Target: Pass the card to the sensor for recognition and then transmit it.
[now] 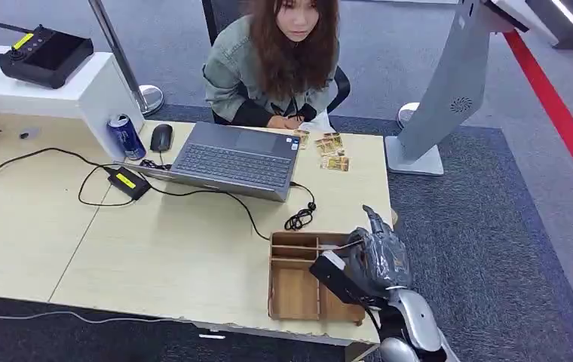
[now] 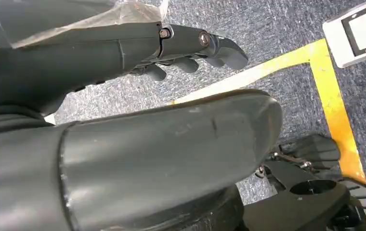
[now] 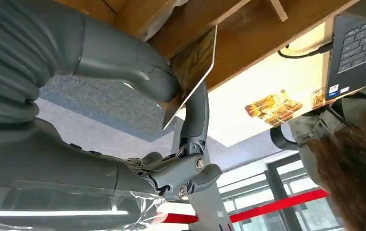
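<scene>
My right hand hovers above the wooden compartment tray at the table's near right edge. In the right wrist view the thumb and a finger pinch a thin card with a brownish picture, held just over the tray. Several similar cards lie on the table beside the laptop, also seen as cards from the wrist. A grey sensor stand rises on the floor to the right of the table. My left hand hangs over the carpet, holding nothing, its fingers apart from the thumb.
A person sits behind the table at an open laptop. A cable coils near the tray. A drink can, a mouse and a power brick lie left of the laptop. Yellow tape marks the carpet.
</scene>
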Robot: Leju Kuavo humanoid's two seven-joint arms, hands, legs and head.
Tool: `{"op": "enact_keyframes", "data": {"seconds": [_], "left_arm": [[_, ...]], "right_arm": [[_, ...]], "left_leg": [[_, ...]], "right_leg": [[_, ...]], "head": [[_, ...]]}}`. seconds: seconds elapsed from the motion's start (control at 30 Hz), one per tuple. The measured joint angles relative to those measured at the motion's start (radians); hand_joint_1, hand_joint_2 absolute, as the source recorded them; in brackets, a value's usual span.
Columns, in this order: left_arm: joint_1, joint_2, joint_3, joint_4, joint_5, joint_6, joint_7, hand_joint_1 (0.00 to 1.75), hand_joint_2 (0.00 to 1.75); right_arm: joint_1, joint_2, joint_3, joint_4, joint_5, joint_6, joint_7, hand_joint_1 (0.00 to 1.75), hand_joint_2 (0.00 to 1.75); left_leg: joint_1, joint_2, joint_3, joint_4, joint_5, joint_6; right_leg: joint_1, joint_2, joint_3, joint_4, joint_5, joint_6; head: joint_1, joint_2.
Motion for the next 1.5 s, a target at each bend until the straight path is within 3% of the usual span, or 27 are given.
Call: {"op": "enact_keyframes", "data": {"seconds": [0.43, 0.73, 1.5], "left_arm": [[0.0, 0.0, 0.0, 0.0, -0.002, 0.0, -0.006, 0.0, 0.0], [0.0, 0.0, 0.001, 0.0, -0.01, 0.005, -0.008, 0.0, 0.0], [0.0, 0.0, 0.017, 0.0, -0.014, 0.018, 0.003, 0.0, 0.0]], "right_arm": [[0.0, 0.003, -0.008, 0.0, 0.0, 0.001, 0.0, 1.61, 1.75], [0.001, 0.005, -0.02, -0.005, -0.013, -0.02, -0.008, 1.69, 1.75], [-0.004, 0.021, -0.196, -0.206, -0.212, -0.077, -0.066, 1.75, 1.75]], "left_leg": [[0.0, 0.0, 0.0, 0.0, 0.0, 0.0], [0.0, 0.0, 0.0, 0.0, 0.0, 0.0], [0.0, 0.0, 0.0, 0.0, 0.0, 0.0]], "right_leg": [[0.0, 0.0, 0.0, 0.0, 0.0, 0.0], [0.0, 0.0, 0.0, 0.0, 0.0, 0.0], [0.0, 0.0, 0.0, 0.0, 0.0, 0.0]], "head": [[0.0, 0.0], [0.0, 0.0], [0.0, 0.0]]}}
